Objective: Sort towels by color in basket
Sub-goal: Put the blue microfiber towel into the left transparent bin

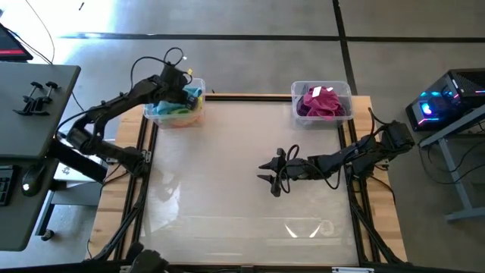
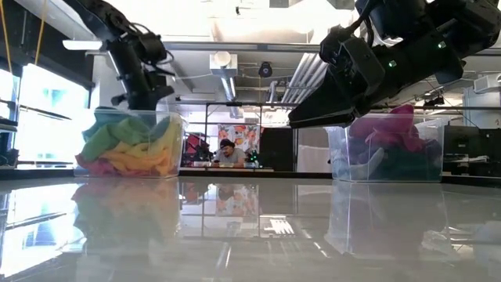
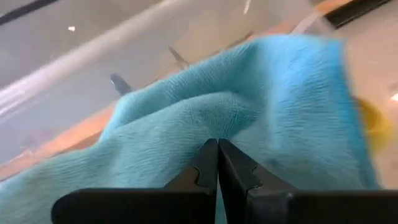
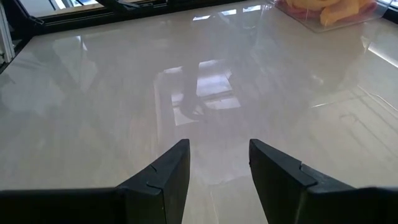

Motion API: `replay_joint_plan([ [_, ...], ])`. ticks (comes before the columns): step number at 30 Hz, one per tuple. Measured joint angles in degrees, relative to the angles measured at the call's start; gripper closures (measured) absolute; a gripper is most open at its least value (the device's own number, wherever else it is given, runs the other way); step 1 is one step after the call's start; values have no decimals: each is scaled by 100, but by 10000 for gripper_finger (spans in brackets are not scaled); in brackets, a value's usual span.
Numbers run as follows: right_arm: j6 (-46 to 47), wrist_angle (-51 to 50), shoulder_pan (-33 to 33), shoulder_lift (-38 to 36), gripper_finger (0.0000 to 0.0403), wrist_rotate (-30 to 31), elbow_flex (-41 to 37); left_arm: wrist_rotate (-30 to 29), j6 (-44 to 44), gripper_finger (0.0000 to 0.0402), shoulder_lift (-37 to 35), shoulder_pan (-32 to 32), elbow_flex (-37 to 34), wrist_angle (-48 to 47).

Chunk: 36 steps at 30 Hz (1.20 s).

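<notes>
My left gripper point(image 1: 184, 91) reaches into the clear bin point(image 1: 201, 106) at the table's far left and is shut on a teal towel point(image 3: 280, 93). That bin also holds yellow, orange and lime green towels point(image 2: 133, 149). The second clear bin point(image 1: 295, 97), at the far right, holds magenta point(image 1: 322, 100), purple and darker towels piled on one another. My right gripper point(image 1: 267, 173) hovers open above the bare middle of the table, right of centre, touching nothing. In the right wrist view, only the table top shows between its fingers point(image 4: 168, 174). My left gripper pinches a raised fold of the teal towel point(image 3: 214, 127) between its two shut fingers point(image 3: 233, 168). It comes at the fold from above, slanting down into the left bin. The cloth spreads away from the fingers on both sides, and its far part lies in the bin.
The glossy table top point(image 1: 227, 189) stretches between the two bins and toward the near edge. A desk with clamps point(image 1: 34, 98) stands left of the table and equipment with lights point(image 1: 436, 102) to its right. A person point(image 2: 228, 153) sits far behind the table.
</notes>
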Motion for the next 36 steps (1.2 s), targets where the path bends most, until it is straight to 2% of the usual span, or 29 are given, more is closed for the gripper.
replay_joint_plan([
  [6,0,0,0,0,242,0,0,23,-77,401,-469,-202,80,129],
  [10,2,0,0,0,242,0,0,39,-89,401,-528,-309,65,335],
  [15,19,0,0,0,242,2,0,-111,-200,401,-271,-303,-93,431],
  [25,58,0,0,0,242,0,0,-17,-286,401,438,-253,-421,587],
  [32,59,1,0,0,242,0,2,16,-251,401,388,-256,-440,772],
  [36,57,0,-2,0,242,0,2,-91,-191,401,197,-252,-390,575],
])
